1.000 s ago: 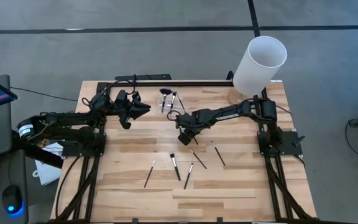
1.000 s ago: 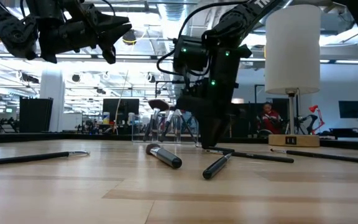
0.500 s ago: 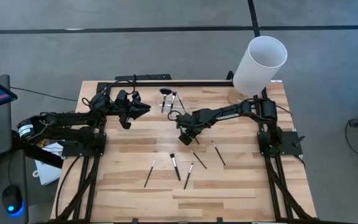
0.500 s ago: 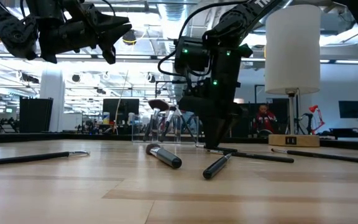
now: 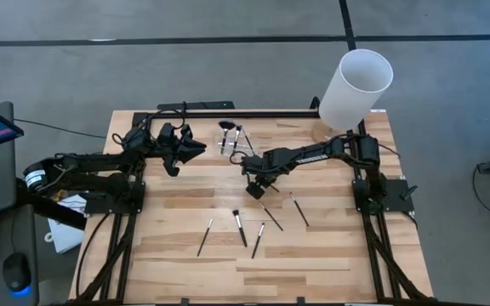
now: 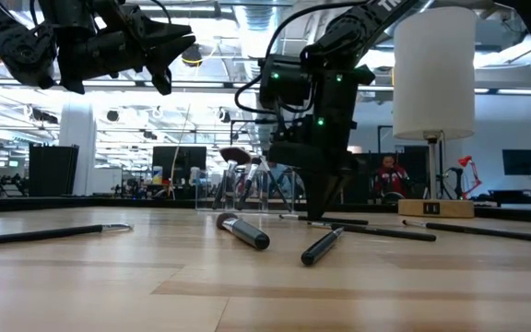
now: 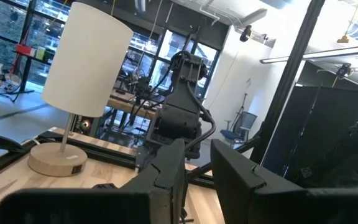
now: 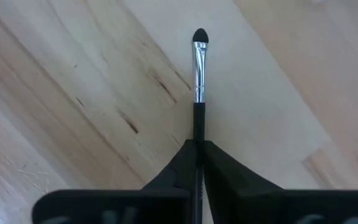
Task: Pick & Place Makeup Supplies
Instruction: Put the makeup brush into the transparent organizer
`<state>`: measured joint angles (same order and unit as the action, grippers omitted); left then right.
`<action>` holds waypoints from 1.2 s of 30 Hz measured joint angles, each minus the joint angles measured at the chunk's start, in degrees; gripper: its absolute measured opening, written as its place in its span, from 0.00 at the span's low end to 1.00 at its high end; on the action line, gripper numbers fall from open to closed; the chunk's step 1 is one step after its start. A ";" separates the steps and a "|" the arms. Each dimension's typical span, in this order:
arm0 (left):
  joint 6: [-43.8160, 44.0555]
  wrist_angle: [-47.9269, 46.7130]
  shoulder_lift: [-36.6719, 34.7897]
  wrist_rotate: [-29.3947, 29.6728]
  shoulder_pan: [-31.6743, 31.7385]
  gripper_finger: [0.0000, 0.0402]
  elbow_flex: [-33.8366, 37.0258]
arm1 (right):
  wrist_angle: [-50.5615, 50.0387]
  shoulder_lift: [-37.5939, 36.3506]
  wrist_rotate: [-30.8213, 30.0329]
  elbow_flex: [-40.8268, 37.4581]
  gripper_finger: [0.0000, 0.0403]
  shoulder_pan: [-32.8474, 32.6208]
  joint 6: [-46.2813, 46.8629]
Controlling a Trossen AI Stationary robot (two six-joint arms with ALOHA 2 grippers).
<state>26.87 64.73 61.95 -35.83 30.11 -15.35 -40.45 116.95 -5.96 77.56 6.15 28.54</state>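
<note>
My right gripper (image 5: 258, 181) points down at the table's middle and is shut on a slim black brush (image 8: 199, 68) with a silver ferrule and a small dark tip. Several more brushes lie flat on the wood nearer the near edge: (image 5: 204, 236), (image 5: 240, 228), (image 5: 259, 240), (image 5: 270, 217), (image 5: 299, 208). One with a thick head (image 6: 243, 231) shows in the low view. A clear holder (image 5: 232, 136) near the far edge has brushes standing in it. My left gripper (image 7: 197, 180) waits open, raised over the table's far left. My right gripper pinches the brush's thin black handle (image 8: 197, 134) between its two fingertips (image 8: 219, 162), coming from above and pointing down. The ferrule and tip stick out past the fingers. In the low view the brush (image 6: 339, 219) lies about level, on the table.
A tall white cylinder lamp (image 5: 357, 85) on a wooden base stands at the far right corner. Black frame rails (image 5: 228, 113) run along the far edge and both sides. Bare wood (image 5: 177, 204) lies left of the loose brushes.
In the low view my right gripper's fingers have drawn together from a broad block to a point, taking hold of the brush. The gripper has not risen, and the brush still lies on the wood.
</note>
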 joint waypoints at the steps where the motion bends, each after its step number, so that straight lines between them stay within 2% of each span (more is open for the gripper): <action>1: 0.00 0.02 0.00 0.00 0.00 0.19 0.00 | 0.00 0.00 0.02 0.00 0.04 0.00 -0.40; 10: -0.02 0.01 0.00 0.00 0.00 0.19 0.00 | -0.46 -0.35 0.00 0.63 0.01 -0.34 -4.45; 21: -1.00 -0.03 0.02 0.00 -0.03 0.19 0.00 | 1.98 -2.06 -1.68 4.24 0.03 -2.05 -8.87; 29: -1.08 -0.43 0.04 -0.35 -0.02 0.19 0.02 | 13.95 -6.44 -3.46 4.28 0.03 -2.71 -14.14; 36: -1.05 -0.44 0.04 -1.31 -0.02 0.19 0.02 | 27.82 -7.04 -6.30 3.60 0.04 -2.69 -17.38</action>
<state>25.82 64.29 62.00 -37.15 30.09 -15.33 -12.63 109.91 -12.25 81.16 3.47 11.17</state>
